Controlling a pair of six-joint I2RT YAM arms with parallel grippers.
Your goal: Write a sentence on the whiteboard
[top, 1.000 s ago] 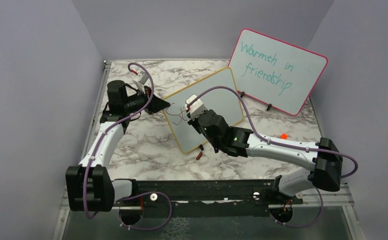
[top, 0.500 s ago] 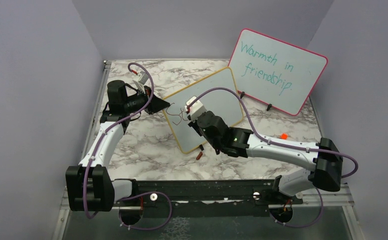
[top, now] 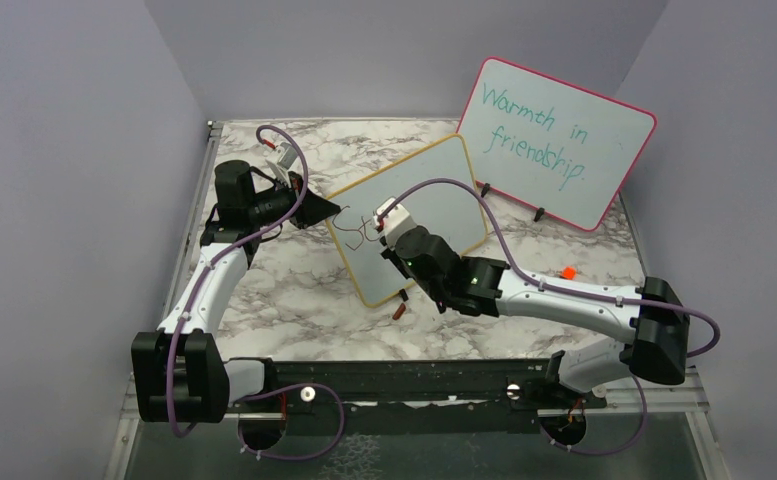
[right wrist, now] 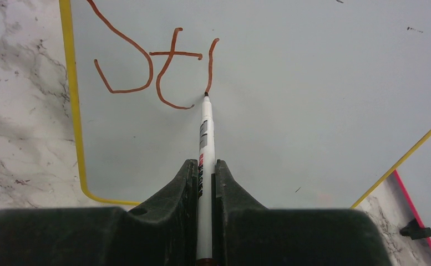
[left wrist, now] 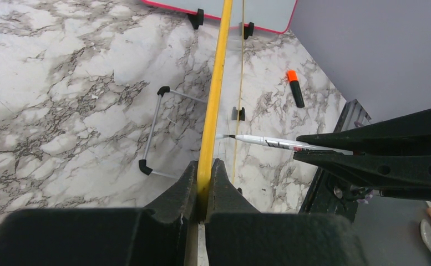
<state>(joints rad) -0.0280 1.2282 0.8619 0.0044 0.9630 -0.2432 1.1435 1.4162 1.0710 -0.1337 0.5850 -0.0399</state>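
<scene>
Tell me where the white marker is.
Centre of the right wrist view: the white marker sits in the right gripper, tip on the whiteboard beside the red letters.

White-shelled left arm and right arm, chunky black joints, purple cables looping along each, green light glowing on the right forearm, black wedge fingers

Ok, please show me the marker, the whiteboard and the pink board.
marker (right wrist: pixel 204 133), right wrist view, on its white barrel.
whiteboard (right wrist: pixel 313 83), right wrist view, on its bare writing surface.
pink board (top: pixel 561 131), top view, on its white face.
</scene>
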